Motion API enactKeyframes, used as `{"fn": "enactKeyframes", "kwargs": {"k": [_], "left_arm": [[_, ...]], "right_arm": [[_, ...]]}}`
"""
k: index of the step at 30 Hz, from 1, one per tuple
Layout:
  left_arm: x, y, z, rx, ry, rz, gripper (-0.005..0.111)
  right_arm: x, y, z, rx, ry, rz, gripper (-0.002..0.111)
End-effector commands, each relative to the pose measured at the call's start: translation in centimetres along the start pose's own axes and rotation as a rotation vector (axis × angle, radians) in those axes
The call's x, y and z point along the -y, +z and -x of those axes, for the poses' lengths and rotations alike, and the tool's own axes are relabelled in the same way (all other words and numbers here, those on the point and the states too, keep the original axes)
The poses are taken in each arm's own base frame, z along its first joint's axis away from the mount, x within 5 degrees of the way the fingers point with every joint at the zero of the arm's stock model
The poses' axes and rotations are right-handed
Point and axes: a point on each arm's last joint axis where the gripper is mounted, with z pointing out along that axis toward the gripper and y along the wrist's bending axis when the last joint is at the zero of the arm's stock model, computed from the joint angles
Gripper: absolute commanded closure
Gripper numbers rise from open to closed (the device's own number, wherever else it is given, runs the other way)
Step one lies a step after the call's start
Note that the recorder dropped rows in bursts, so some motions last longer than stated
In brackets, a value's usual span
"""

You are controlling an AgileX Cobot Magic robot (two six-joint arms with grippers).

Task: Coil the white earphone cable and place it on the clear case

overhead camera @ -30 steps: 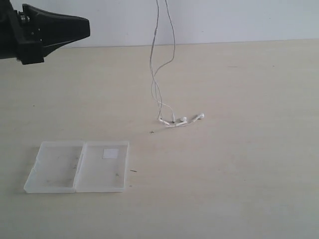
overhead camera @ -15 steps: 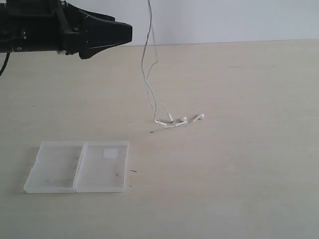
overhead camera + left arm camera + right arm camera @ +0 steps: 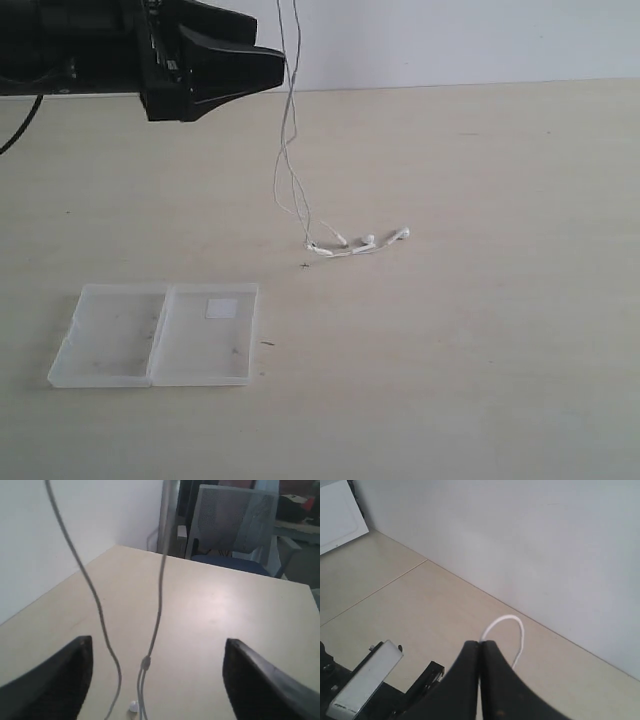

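Note:
The white earphone cable (image 3: 290,140) hangs in two strands from above the exterior view, its earbuds (image 3: 368,241) resting on the table. My right gripper (image 3: 481,644) is out of the exterior view; its wrist view shows it shut on the cable, a white loop (image 3: 512,627) arching past the tips. High at the left of the exterior view, my left gripper (image 3: 270,60) is open, its tips beside the hanging strands. In the left wrist view both strands (image 3: 159,590) hang between its spread fingers (image 3: 60,675). The clear case (image 3: 155,334) lies open near the front left, sticker up.
The pale table (image 3: 480,330) runs to a white wall (image 3: 450,40) at the back. In the left wrist view a grey mesh chair (image 3: 235,525) stands beyond the table's far edge. The left arm's black body (image 3: 375,690) shows below the right gripper.
My left gripper has swung right and now reaches the hanging strands. The cable's upper part has drifted left; the earbuds have stayed on the table.

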Motion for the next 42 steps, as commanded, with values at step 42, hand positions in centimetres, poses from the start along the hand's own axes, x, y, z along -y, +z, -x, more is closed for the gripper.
{"fn": "enactKeyframes", "kwargs": {"k": [42], "left_arm": [[-3.6, 7.5, -4.5, -0.026, -0.039, -0.145, 0.038]], "right_arm": [[0.2, -0.4, 0.1, -0.007, -0.047, -0.011, 0.108]]}}
